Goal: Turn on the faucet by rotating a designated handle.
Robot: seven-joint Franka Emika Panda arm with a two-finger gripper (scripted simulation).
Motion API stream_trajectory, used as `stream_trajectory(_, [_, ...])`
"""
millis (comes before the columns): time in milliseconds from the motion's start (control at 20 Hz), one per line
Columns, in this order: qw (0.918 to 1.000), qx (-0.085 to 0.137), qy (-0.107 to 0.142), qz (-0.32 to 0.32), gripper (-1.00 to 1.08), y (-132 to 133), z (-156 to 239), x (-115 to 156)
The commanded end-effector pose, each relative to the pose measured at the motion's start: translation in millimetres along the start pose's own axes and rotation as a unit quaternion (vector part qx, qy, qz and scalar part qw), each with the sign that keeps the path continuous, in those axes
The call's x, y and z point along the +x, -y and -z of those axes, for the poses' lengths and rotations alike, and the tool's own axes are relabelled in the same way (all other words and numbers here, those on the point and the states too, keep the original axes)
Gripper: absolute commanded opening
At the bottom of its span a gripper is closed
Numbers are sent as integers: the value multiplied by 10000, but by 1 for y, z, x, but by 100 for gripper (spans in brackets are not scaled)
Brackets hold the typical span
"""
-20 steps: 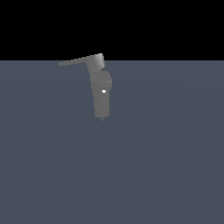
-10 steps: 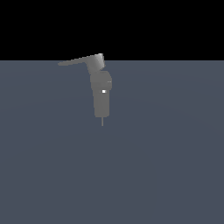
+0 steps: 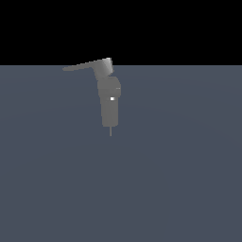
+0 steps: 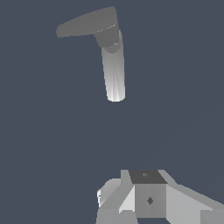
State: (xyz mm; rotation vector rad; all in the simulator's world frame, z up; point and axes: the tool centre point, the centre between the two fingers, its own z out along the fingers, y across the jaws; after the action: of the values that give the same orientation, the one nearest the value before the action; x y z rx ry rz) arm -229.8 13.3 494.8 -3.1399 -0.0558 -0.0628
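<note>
Faucet (image 3: 110, 101): one, bearing one handle (image 3: 85, 65); one claw (image 4: 131, 205) apart.

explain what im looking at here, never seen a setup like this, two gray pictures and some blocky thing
These are simulator renders of one robot arm's workspace. The exterior view comes from a camera off the arm: it shows a gray faucet on a flat blue-gray surface, with a thin handle pointing to that view's left. The wrist view comes from a camera on the arm: the same faucet is ahead, and the pale blocky shape at the edge is the gripper. It holds nothing and is well apart from the faucet. Whether it is open is unclear.
</note>
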Motion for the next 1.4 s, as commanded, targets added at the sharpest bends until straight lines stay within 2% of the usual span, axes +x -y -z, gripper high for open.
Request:
stream_trajectory(0, [9999,58,34,-143,-100,2,0,8])
stream_trajectory(350, [9965,265,196,-767,-100,9,-3,41])
stream_trajectory(650, [9872,418,404,-1487,-100,18,-11,78])
stream_trajectory(1000, [9686,485,657,-2347,-100,30,-28,122])
stream_trajectory(1350, [9422,435,885,-3202,-100,43,-52,165])
